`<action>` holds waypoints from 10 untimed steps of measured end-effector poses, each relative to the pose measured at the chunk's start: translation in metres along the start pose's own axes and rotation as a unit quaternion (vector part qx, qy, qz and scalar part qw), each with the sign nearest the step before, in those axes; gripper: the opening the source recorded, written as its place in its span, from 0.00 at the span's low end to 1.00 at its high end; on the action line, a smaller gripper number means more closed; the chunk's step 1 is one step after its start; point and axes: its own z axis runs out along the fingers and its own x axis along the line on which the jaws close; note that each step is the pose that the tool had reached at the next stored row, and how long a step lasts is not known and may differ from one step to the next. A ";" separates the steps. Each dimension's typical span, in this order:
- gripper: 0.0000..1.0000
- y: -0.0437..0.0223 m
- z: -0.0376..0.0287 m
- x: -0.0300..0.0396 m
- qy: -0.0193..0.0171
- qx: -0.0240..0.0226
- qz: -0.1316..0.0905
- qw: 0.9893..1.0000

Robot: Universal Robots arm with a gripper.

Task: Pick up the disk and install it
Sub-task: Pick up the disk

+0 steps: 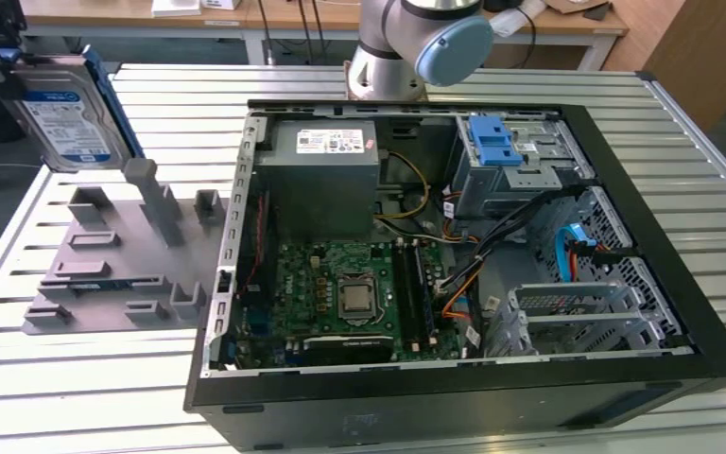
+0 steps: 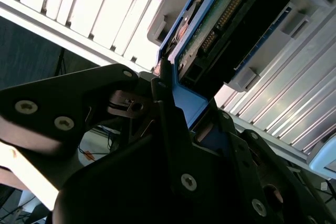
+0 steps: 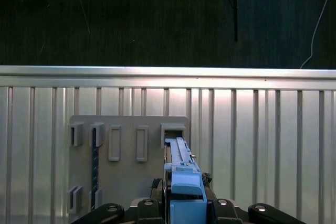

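Disk hanging at the exterior view's left

The gripper (image 2: 170, 95) is pinching the disk (image 1: 71, 118) by its blue frame, holding it upright over the grey holder plate (image 1: 111, 274) on the slatted table (image 1: 86, 397). Further right, the open computer case (image 1: 464, 409) is sitting beside that plate.

Printed labels on the disk (image 1: 67, 118) and power-supply box (image 1: 325, 168), none legible.

Ext. view above PC case (image 1: 464, 407), second wrist view close-up on disk (image 2: 226, 14)
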 end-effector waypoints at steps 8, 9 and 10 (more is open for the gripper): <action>0.36 0.0000 -0.0039 0.0000 0.000 0.000 0.000 1.000; 0.36 0.0000 -0.0043 0.0000 0.000 0.000 0.000 1.000; 0.36 0.0000 -0.0048 0.0000 0.000 0.000 0.000 1.000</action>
